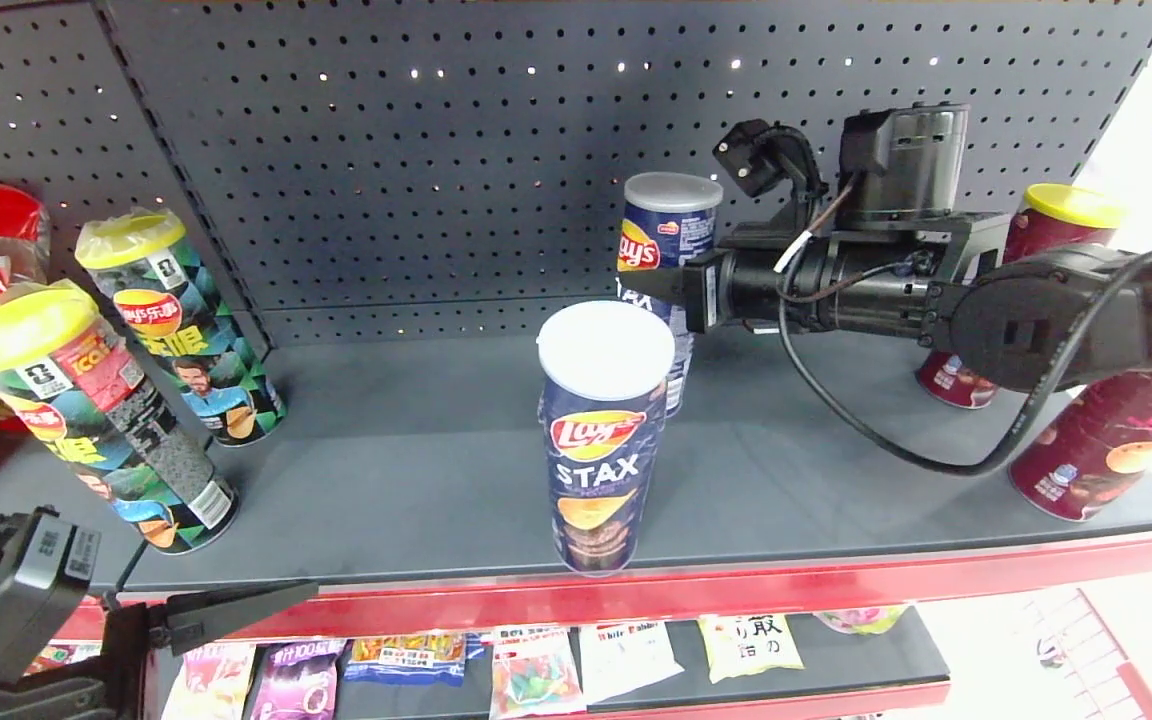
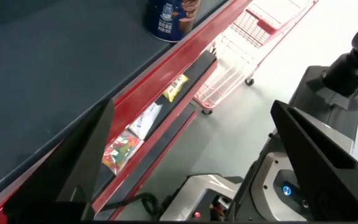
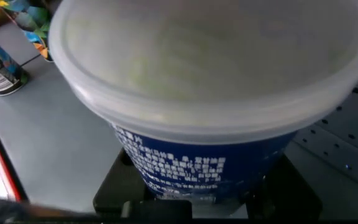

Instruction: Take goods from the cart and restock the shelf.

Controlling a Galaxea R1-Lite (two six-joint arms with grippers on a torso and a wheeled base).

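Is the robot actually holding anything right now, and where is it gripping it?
Yes. The right gripper is clamped on the rear blue chip can, around the middle of its side. The left gripper is open and empty.

Dark grey pegboard wall (image 1: 436,150), pale smooth floor (image 2: 244,140)

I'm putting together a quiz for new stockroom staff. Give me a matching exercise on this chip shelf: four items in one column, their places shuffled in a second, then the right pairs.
Items
1. front blue can
2. rear blue can
3. teal cans
4. dark red cans

Places
A. held in the right gripper, close to the pegboard
B. right end of the shelf
C. standing free at the shelf's front edge
D. left end of the shelf, tilted

Pairs: 1-C, 2-A, 3-D, 4-B
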